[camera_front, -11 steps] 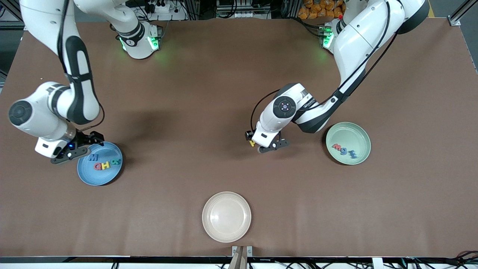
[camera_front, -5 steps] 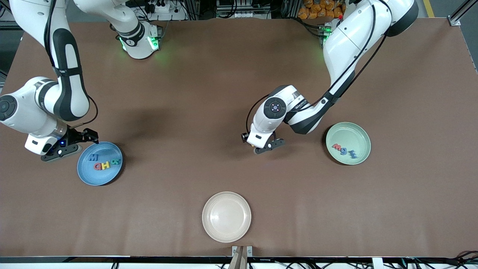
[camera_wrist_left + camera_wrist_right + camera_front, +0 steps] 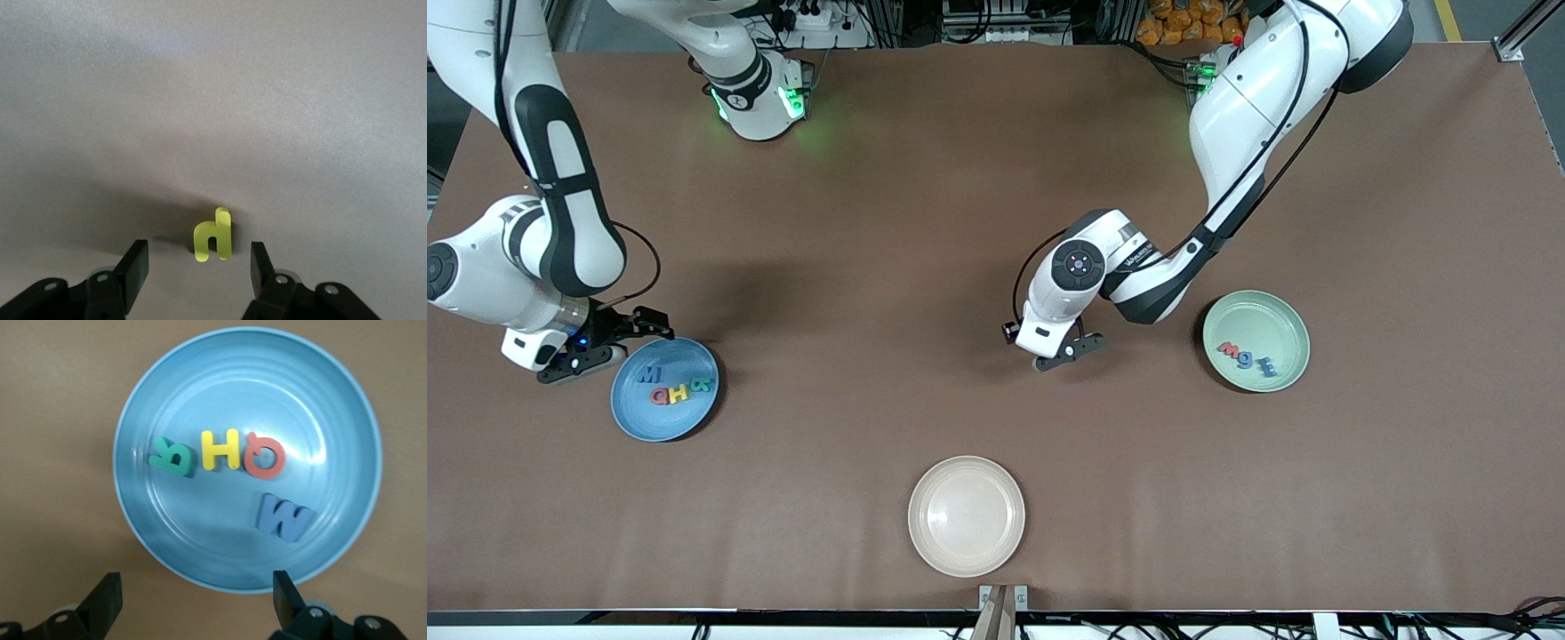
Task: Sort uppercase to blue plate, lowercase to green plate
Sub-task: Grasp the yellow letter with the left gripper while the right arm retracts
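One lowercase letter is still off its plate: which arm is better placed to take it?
Left. Its end effector straddles the yellow lowercase letter on the table, fingers open. The right end effector hangs open beside the blue plate, at the right arm's end.

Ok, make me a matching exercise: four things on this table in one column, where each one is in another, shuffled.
Things:
1. blue M
2. red lowercase letter
3. yellow lowercase letter
4. cream plate

Places:
A. on the bare table, between the left gripper's open fingers
B. in the green plate
C. nearest the front camera
D. in the blue plate

Pairs: 1-D, 2-B, 3-A, 4-C
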Tool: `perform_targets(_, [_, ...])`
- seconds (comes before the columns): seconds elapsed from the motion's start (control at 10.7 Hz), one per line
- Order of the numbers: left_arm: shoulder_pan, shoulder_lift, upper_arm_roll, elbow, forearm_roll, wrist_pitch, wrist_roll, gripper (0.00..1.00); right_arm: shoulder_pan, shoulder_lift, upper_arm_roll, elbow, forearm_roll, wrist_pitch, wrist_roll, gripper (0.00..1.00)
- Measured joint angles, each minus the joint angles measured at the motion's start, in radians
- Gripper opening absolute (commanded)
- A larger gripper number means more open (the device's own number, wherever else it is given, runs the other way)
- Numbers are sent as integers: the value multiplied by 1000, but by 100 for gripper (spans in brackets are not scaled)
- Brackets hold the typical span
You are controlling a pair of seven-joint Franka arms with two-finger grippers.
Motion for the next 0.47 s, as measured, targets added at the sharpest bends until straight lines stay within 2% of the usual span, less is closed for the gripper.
perform_targets(0.09, [-5, 7, 2, 5, 0, 0, -8, 69, -39, -1, 42, 0, -8, 1, 0, 100])
perform_targets(0.19, [-12, 11, 8, 8, 0, 0, -13, 68, -46, -3, 54, 1, -14, 1, 0, 100])
perform_targets(0.47, [-17, 16, 14, 12, 0, 0, -17, 57, -49, -10, 60, 10, -26, 3, 1, 100])
